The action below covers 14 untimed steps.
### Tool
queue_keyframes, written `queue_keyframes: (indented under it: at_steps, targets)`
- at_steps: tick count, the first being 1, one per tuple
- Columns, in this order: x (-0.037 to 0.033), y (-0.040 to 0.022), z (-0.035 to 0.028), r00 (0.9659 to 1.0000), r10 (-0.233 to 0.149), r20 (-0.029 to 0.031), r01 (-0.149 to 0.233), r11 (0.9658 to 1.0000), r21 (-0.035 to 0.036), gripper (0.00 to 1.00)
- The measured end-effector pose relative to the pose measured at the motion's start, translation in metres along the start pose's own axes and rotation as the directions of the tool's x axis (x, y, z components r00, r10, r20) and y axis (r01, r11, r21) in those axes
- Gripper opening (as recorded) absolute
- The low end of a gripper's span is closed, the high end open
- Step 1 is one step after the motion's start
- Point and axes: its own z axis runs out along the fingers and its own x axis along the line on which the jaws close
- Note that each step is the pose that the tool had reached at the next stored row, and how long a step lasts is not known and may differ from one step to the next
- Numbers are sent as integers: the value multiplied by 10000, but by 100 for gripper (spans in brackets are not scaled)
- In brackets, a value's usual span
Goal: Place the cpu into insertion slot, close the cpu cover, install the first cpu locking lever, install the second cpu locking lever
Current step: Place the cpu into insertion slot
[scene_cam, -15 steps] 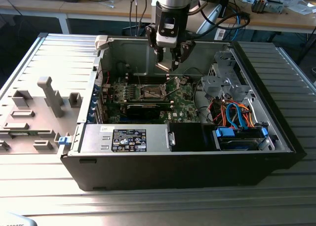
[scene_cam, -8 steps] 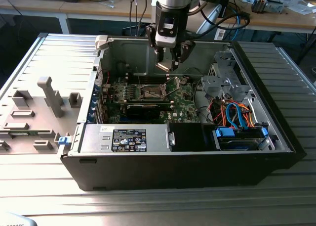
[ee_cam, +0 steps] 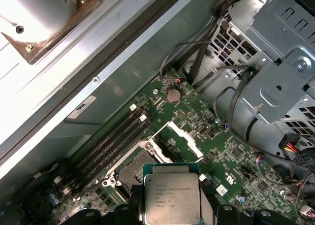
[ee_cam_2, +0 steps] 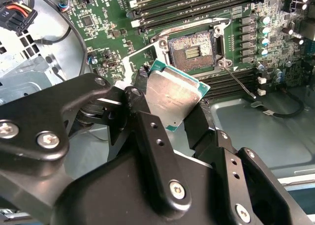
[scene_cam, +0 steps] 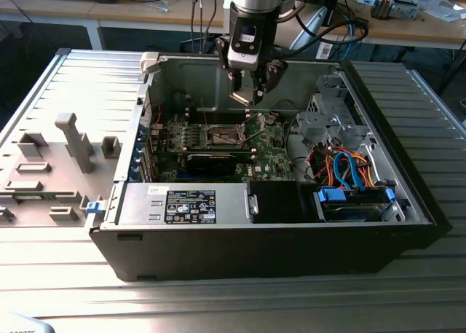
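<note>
My gripper [scene_cam: 250, 92] hangs inside the open computer case, shut on the cpu [scene_cam: 241, 98]. The cpu [ee_cam_2: 174, 94] is a flat silver-grey square with a green edge, clamped between the black fingers [ee_cam_2: 135, 109]. In the first wrist view the cpu [ee_cam: 172, 198] sits above and just short of the insertion slot [ee_cam: 132, 172]. The insertion slot [ee_cam_2: 192, 48] lies bare, dark, ringed by green board, and shows in the exterior view too [scene_cam: 222, 135]. The cpu cover [ee_cam: 183, 139] stands swung up beside the slot. A thin locking lever [ee_cam_2: 238, 82] sticks out, unlatched.
A silver-grey labelled power-supply box [scene_cam: 191, 202] fills the case's near side. A grey drive cage [scene_cam: 328, 118] and orange and blue cables [scene_cam: 342, 165] stand at the exterior view's right. Long memory slots [ee_cam_2: 197, 3] run beside the socket. A detached grey panel [scene_cam: 58, 158] lies at the exterior view's left.
</note>
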Motion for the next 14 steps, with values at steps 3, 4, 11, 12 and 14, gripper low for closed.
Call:
queue_keyframes:
  at_steps: [3, 4, 11, 12, 14]
  targets:
    - [0, 0, 0, 10000, 76, 5, -76, 10000, -1, 55]
    - [0, 0, 0, 9999, 108, 7, -108, 9999, -1, 55]
    - [0, 0, 0, 9996, 282, 19, -282, 9996, -3, 55]
    - [0, 0, 0, 9995, 307, 20, -307, 9995, -4, 55]
    - [0, 0, 0, 9993, 371, 25, -371, 9993, -5, 55]
